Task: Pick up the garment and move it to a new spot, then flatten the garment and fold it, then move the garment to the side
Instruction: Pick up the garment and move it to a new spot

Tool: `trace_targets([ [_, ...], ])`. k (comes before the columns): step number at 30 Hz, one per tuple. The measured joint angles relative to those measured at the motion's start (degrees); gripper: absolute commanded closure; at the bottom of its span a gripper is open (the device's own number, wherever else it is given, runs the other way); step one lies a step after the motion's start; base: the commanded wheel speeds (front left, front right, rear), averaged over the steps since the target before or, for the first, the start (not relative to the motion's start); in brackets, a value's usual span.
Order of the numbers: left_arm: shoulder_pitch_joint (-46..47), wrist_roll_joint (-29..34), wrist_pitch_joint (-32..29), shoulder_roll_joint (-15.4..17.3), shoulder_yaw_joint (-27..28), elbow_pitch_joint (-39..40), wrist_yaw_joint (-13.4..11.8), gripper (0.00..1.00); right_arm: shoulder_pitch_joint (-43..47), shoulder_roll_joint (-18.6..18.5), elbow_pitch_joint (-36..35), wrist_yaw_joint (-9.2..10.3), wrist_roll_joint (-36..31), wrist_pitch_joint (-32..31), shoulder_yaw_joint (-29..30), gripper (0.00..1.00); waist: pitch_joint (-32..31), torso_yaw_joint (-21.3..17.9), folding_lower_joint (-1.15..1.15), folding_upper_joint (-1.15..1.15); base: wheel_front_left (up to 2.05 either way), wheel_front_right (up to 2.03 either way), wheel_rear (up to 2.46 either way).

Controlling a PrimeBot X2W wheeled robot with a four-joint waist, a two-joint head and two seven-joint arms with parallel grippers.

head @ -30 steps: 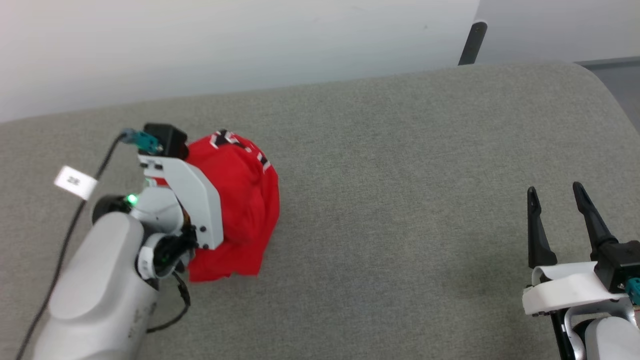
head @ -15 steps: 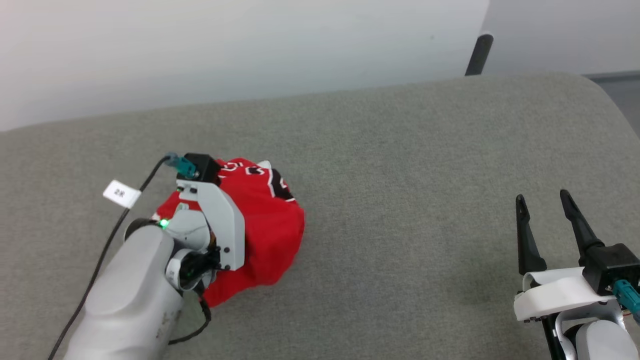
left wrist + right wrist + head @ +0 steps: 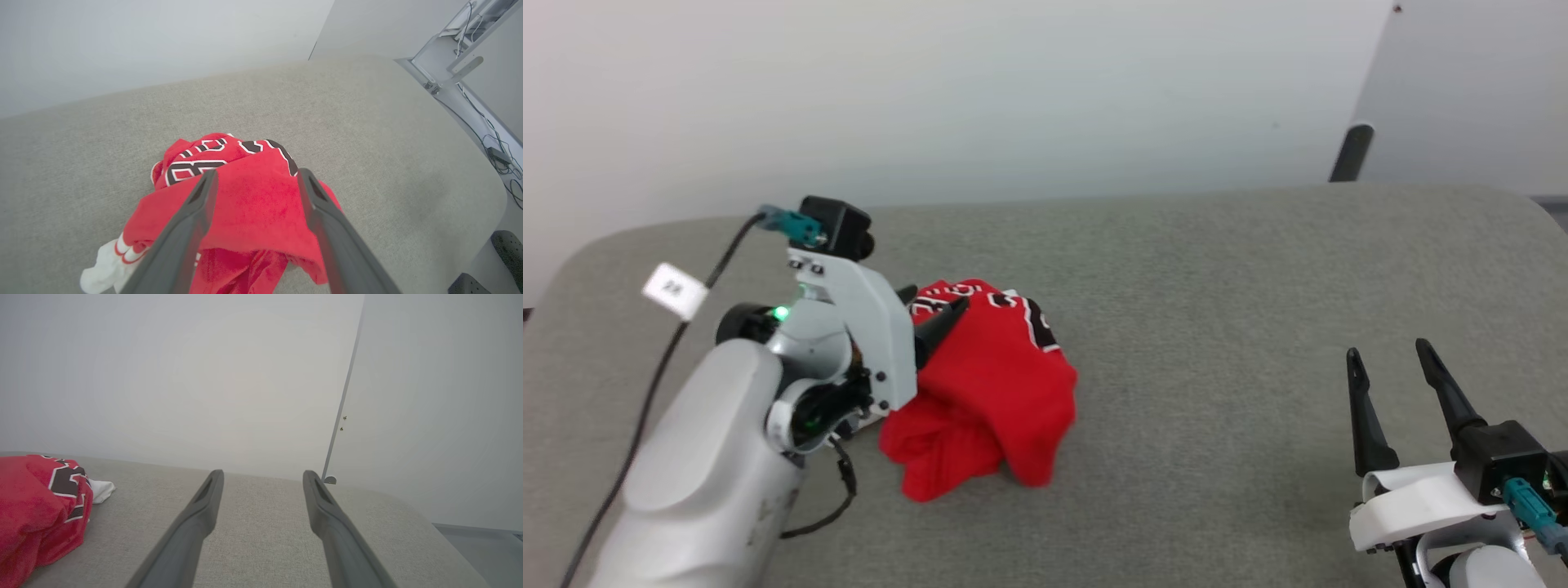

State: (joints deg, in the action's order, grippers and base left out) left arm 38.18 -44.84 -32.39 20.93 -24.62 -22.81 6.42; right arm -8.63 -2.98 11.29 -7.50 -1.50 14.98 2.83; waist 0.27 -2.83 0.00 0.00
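left gripper (image 3: 257,173) just let go, jaws spread wide, empty, right above the heap | garment (image 3: 988,392) sits crumpled on the left half of the bench (image 3: 1217,269) | move step looks done, flattening next | right gripper (image 3: 1387,349) wide apart, empty too

Red garment (image 3: 988,400), crumpled heap on grey cushion (image 3: 1217,327), black white-outlined lettering on top

One garment (image 3: 992,404), two tools (image 3: 931,300) (image 3: 1388,351), one grey surface (image 3: 1217,286)
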Motion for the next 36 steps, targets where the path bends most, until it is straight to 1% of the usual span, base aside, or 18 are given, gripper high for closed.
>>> trace_targets([
  [3, -1.59, -0.12, 2.23, 1.21, 1.42, 3.49, -0.38, 0.00, 0.09, 0.02, -0.10, 0.00, 0.00, 0.00, -0.32, 0.00, -0.67, 1.15, 0.00, 0.00, 0.00, 0.00, 0.00],
  [7, -4.19, 0.04, 7.46, 2.86, 3.82, 8.14, -0.64, 0.00, 0.53, 0.01, -0.46, 0.00, 0.40, 0.00, -0.48, 0.00, -1.32, 2.64, 0.00, 0.00, 0.00, 0.00, 0.00],
  [9, -5.78, 0.26, 10.82, 3.75, 4.97, 10.38, -0.54, 0.00, 0.74, 0.04, -0.88, 0.00, 0.43, 0.00, -0.36, 0.00, -1.53, 3.36, 0.00, 0.00, 0.00, 0.00, 0.00],
  [11, -7.56, 1.80, 14.60, 4.78, 5.95, 12.09, -0.54, 0.00, 0.97, 0.00, -1.33, 0.00, 0.44, 0.01, -0.19, 0.00, -1.65, 4.13, 0.00, 0.00, 0.00, 0.00, 0.00],
  [14, -10.90, 2.34, 20.25, 5.59, 7.79, 13.76, -0.52, 0.00, 1.12, 0.04, -1.88, 0.00, 0.51, 0.09, -0.04, 0.00, -1.76, 5.20, 0.00, 0.00, 0.00, 0.00, 0.00],
  [16, -13.34, 1.92, 23.47, 5.57, 8.86, 14.51, -0.36, 0.00, 1.19, 0.03, -2.13, 0.00, 0.53, 0.10, 0.08, 0.00, -1.79, 5.89, 0.00, 0.00, 0.00, 0.00, 0.00],
  [20, -17.69, 3.81, 29.91, 7.17, 10.00, 15.04, -0.21, 0.00, 1.83, 0.02, -2.49, 0.00, 0.52, 0.10, 0.48, 0.00, -1.88, 7.23, 0.00, 0.00, 0.00, 0.00, 0.00],
  [22, -19.70, 4.24, 33.39, 7.27, 10.77, 15.07, -0.04, 0.00, 2.27, 0.03, -2.57, 0.00, 0.51, 0.10, 0.67, 0.00, -1.95, 7.89, 0.00, 0.00, 0.00, 0.00, 0.00],
  [26, -23.80, 5.49, 39.73, 7.20, 12.63, 14.45, -0.89, 0.00, 2.54, 0.03, -3.12, 0.00, 0.52, 0.10, 1.04, 0.00, -2.22, 9.03, 0.00, 0.00, 0.00, 0.00, 0.00],
  [28, -25.93, 6.25, 42.28, 7.20, 13.22, 14.25, -1.43, 0.00, 2.76, 0.02, -3.52, 0.00, 0.58, 0.11, 1.31, 0.00, -2.38, 9.44, 0.00, 0.00, 0.00, 0.00, 0.00],
  [30, -28.02, 6.58, 44.52, 7.09, 13.71, 14.35, -1.43, 0.00, 3.49, 0.04, -3.72, 0.00, 0.59, 0.12, 1.48, 0.00, -2.49, 9.74, 0.00, 0.00, 0.00, 0.00, 0.00],
  [36, -32.94, 8.05, 47.04, 6.05, 17.00, 14.10, -1.82, 0.00, 4.54, -0.02, -4.81, 0.00, 0.41, 0.13, 2.40, 0.00, -2.53, 9.72, 0.00, 0.00, 0.00, 0.00, 0.00],
])
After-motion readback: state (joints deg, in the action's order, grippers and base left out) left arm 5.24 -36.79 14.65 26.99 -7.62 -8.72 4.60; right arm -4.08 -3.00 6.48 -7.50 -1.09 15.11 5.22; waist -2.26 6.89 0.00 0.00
